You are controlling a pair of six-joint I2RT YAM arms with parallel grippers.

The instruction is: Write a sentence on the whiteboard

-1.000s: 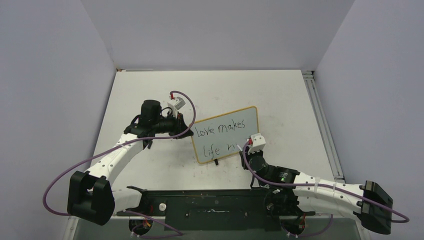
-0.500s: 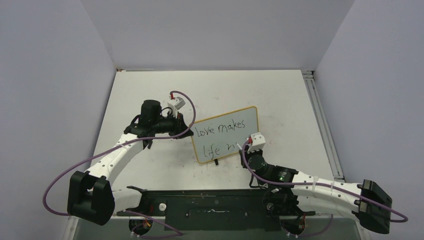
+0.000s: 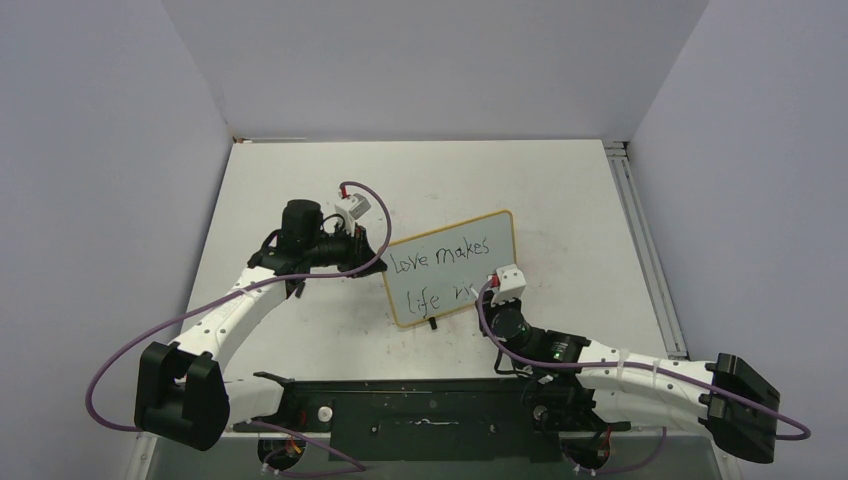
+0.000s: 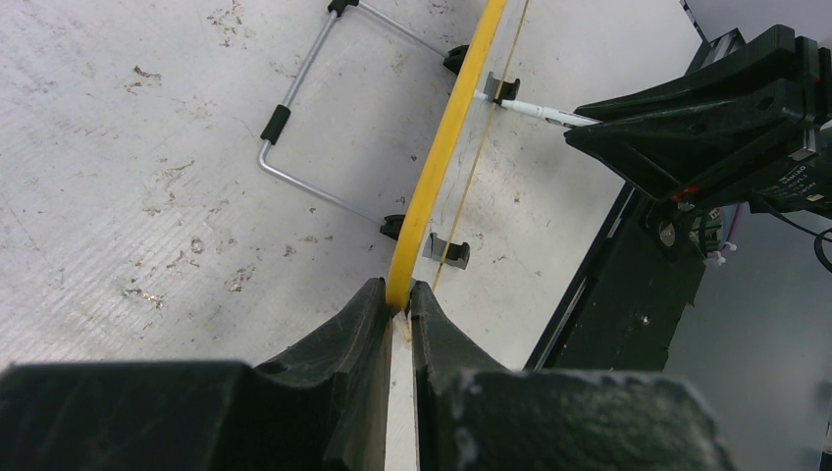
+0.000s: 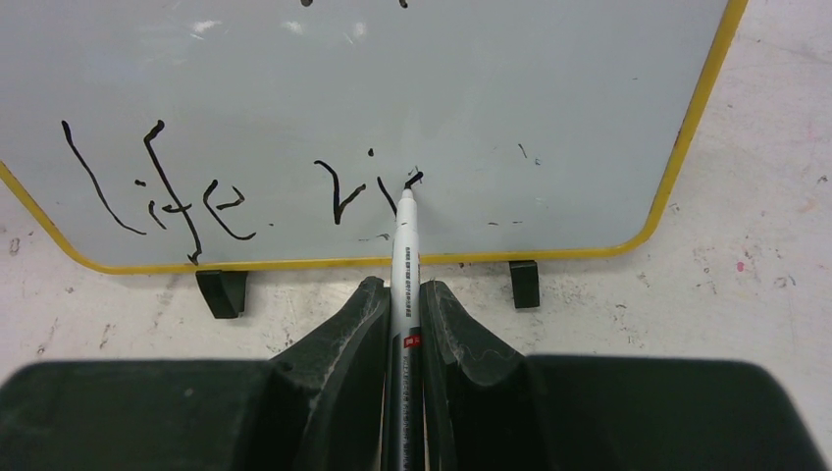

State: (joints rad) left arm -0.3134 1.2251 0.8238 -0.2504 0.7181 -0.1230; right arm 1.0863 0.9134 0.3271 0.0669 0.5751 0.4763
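Marker (image 5: 405,240) in right hand (image 5: 402,294) apparently touches whiteboard (image 5: 510,88); left hand (image 4: 397,299) pinches frame (image 4: 447,147).

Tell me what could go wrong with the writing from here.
The left gripper pinches the whiteboard only at one edge of its frame, while the marker touches it far from that grip. A hard push could swing or tip the board on its small feet and skew the strokes.

The right gripper clamps just the marker's barrel. It might slip or twist, leaving the sentence broken off mid-word.
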